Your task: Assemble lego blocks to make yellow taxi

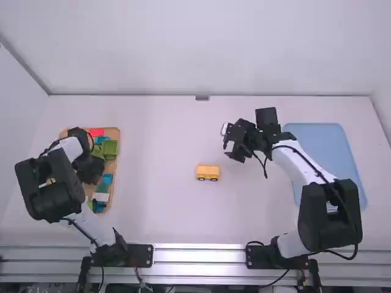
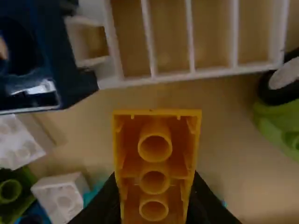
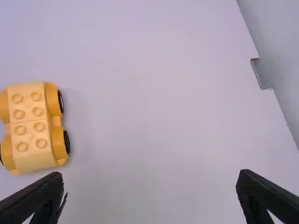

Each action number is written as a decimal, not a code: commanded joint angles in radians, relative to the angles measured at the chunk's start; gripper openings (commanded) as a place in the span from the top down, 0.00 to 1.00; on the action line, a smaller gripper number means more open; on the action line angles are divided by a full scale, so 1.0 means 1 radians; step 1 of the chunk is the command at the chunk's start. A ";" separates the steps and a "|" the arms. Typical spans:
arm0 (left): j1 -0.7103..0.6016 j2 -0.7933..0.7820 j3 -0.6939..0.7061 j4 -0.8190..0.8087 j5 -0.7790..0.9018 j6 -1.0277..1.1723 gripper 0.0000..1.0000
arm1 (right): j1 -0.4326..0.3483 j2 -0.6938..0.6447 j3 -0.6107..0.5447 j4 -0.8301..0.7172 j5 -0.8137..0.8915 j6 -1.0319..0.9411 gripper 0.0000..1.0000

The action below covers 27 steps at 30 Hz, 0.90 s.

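Closest to the lens in the left wrist view, a yellow block [image 2: 155,170] is pinched between the fingers of the left gripper [image 1: 91,171], its hollow underside with three round tubes showing. That gripper is at the left of the high view, over a tan tray [image 1: 116,132] of loose blocks. Towards the tray's upper end lie a red block [image 1: 96,132] and a green block [image 1: 110,148]; a white block [image 1: 101,197] is near its lower end. Just below the middle of the high view, the yellow car base [image 1: 208,172] sits upright on the white table [image 1: 165,201], black wheels along its sides and two rows of studs on top. Right of centre and above it, the right gripper [image 1: 230,143] has its fingers spread, with nothing between them. Farther right, behind the right arm, lies a light-blue tray [image 1: 324,146].
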 commanded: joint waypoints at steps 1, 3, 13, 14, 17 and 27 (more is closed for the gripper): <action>0.002 -0.054 0.066 -0.037 -0.006 0.020 0.98 | 0.002 -0.010 0.004 0.004 -0.083 0.005 0.02; 0.002 -0.098 0.089 -0.068 -0.004 0.027 0.98 | 0.002 -0.010 0.004 0.018 -0.147 0.006 0.02; -0.139 -0.554 -0.074 0.089 0.171 0.286 0.98 | 0.002 -0.009 0.004 0.277 -0.322 0.398 0.02; -0.177 -0.616 -0.123 0.167 0.237 0.354 0.96 | 0.002 -0.009 0.004 0.319 -0.323 0.463 0.02; -0.253 -0.714 -0.219 0.317 0.343 0.436 0.89 | 0.002 -0.009 0.004 0.380 -0.335 0.555 0.01; -0.419 -0.753 -0.417 0.734 0.737 0.509 0.98 | 0.002 0.173 0.004 0.906 -0.781 0.984 0.02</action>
